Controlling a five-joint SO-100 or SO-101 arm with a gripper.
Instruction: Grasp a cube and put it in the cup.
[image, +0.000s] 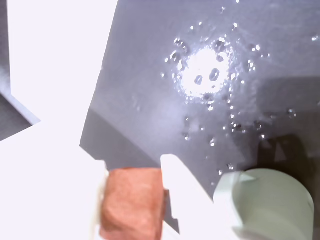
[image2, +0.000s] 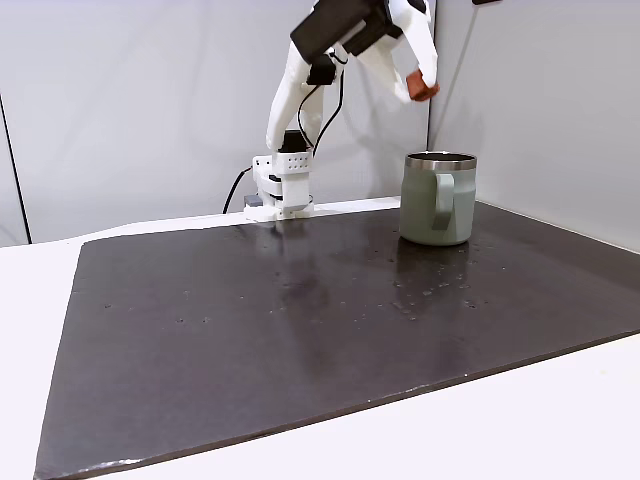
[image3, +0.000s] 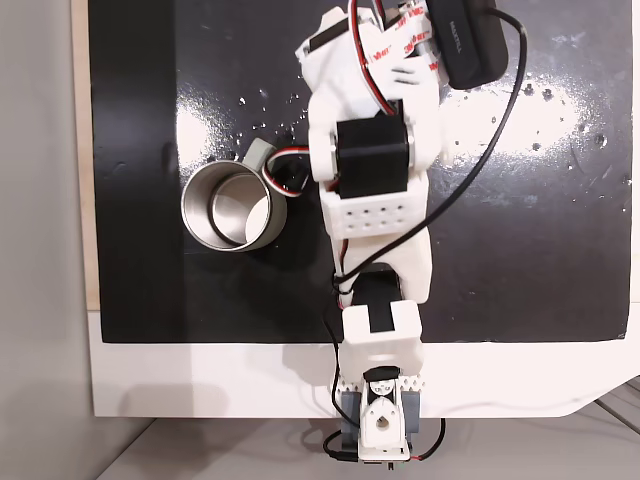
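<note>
Wrist view: the end effector (image: 150, 200) is clamped on the cube (image: 132, 202), with the cup (image: 272, 205) low at right. A fixed view: the cube (image2: 423, 91) is held high above the cup (image2: 437, 198), slightly left of it. Another fixed view, from above: the cup (image3: 226, 208) stands on the dark worktop (image3: 560, 220), left of the arm.

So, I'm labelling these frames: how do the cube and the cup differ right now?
The cube is tiny and reddish-orange; the cup is far larger and pale grey-green with a steel rim. The cube is held up in the air in the gripper, while the cup stands upright on the dark mat. The cube is solid; the cup is open and empty.
</note>
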